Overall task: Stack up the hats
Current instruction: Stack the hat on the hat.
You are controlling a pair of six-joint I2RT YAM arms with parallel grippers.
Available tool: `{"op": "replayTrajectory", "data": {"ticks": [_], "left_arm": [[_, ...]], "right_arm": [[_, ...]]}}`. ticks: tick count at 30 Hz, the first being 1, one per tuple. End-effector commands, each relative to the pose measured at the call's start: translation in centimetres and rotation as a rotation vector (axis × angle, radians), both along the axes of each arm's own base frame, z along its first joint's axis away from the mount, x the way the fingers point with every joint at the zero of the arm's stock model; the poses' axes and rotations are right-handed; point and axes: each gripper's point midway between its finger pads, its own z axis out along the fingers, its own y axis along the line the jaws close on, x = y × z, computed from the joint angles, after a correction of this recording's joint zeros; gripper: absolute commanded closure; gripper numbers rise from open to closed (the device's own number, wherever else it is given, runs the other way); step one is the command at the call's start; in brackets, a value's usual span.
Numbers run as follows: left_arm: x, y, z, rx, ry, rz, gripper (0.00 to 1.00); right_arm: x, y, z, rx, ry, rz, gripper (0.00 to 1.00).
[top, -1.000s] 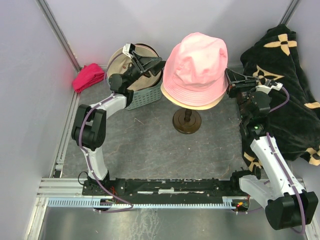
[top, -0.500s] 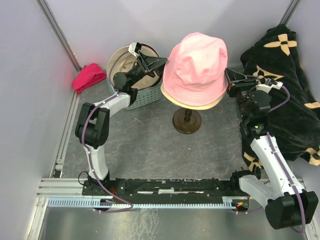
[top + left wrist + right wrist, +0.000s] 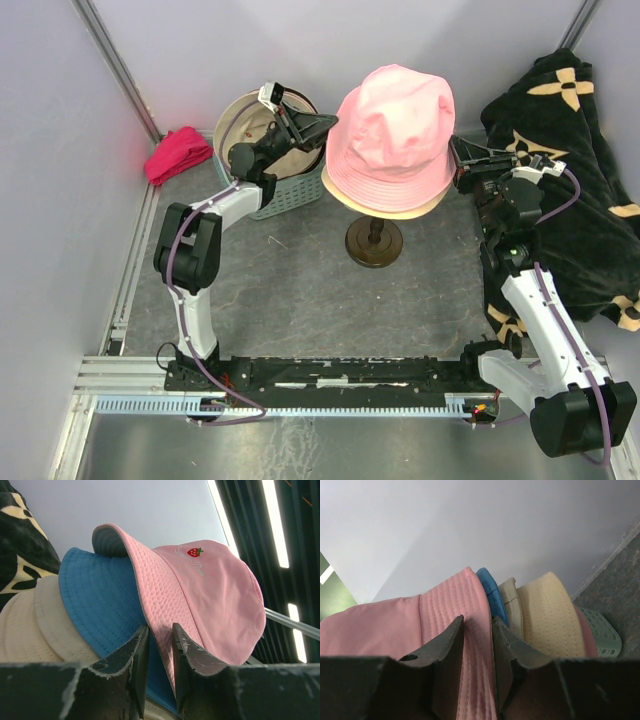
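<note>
Grey stone-like table (image 3: 300, 300) from above: the pink fabric bucket hat (image 3: 395, 130) sits topmost on a dark stand (image 3: 374, 242), with the left gripper (image 3: 322, 124) at its 9 o'clock and the right gripper (image 3: 458, 152) at 3 o'clock. Left wrist view: both fingers (image 3: 136, 655) are closing on the pink brim, over a blue fabric hat (image 3: 100, 600). Right wrist view: the fingers (image 3: 447, 655) stand part open around the brim. I judge it light and floppy; the brim edges are the right hold.

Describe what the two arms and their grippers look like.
The left arm and right arm match: white rounded links between black cylindrical joints, each with a purple cable looping along the outside. The left gripper and right gripper are black, with a white part by the wrist. Up close the fingers are dark flat blades with scuffed, pale-worn edges.
</note>
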Motion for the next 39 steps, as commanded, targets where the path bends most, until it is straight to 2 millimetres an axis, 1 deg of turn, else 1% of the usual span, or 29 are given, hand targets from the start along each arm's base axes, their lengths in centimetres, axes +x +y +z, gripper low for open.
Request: {"op": "replayTrajectory", "data": {"ticks": [1,4,5,7,8,16,20,23,28,33,36,39], "left_arm": [[-1.5,0.1,2.1,-0.047,-0.057,-0.049,0.68],[-1.6,0.1,2.3,-0.056,-0.063,-0.053,0.72],[-1.5,0.1,2.3,-0.058,-0.064,-0.053,0.77],[-1.6,0.0,2.2,-0.057,-0.065,-0.056,0.95],[-1.5,0.0,2.1,-0.058,-0.058,-0.053,0.97],[-1.4,0.4,1.3,-0.086,-0.021,-0.057,0.97],[-1.6,0.4,0.7,-0.082,-0.011,-0.065,0.97],[-1.6,0.3,0.4,-0.076,-0.005,-0.07,0.97],[-1.6,0.2,0.1,-0.071,0.003,-0.073,0.97],[-1.5,0.1,-0.1,-0.069,0.008,-0.075,0.97],[-1.4,0.1,0.0,-0.07,0.007,-0.075,0.97],[-1.3,0.0,0.0,-0.068,0.008,-0.078,0.97]], "right_arm": [[-0.6,0.3,3.3,-0.008,-0.081,0.02,0.63],[-0.6,0.3,3.3,-0.008,-0.079,0.02,0.63],[-0.6,0.3,3.4,-0.008,-0.08,0.021,0.63],[-0.6,0.3,3.5,-0.008,-0.082,0.02,0.63],[-0.6,0.3,3.5,-0.009,-0.081,0.019,0.63],[-0.7,-0.6,3.2,-0.003,-0.081,-0.01,0.62],[-0.6,-1.4,3.3,0.006,-0.091,-0.032,0.56],[-0.4,-1.8,3.5,0.015,-0.099,-0.041,0.55],[0.3,-1.5,3.2,0.028,-0.097,-0.022,0.56],[1.1,-0.7,2.9,0.067,-0.099,0.025,0.56],[1.4,-0.5,2.0,0.081,-0.078,0.033,0.56],[1.4,-0.4,1.6,0.081,-0.071,0.036,0.56]]}}
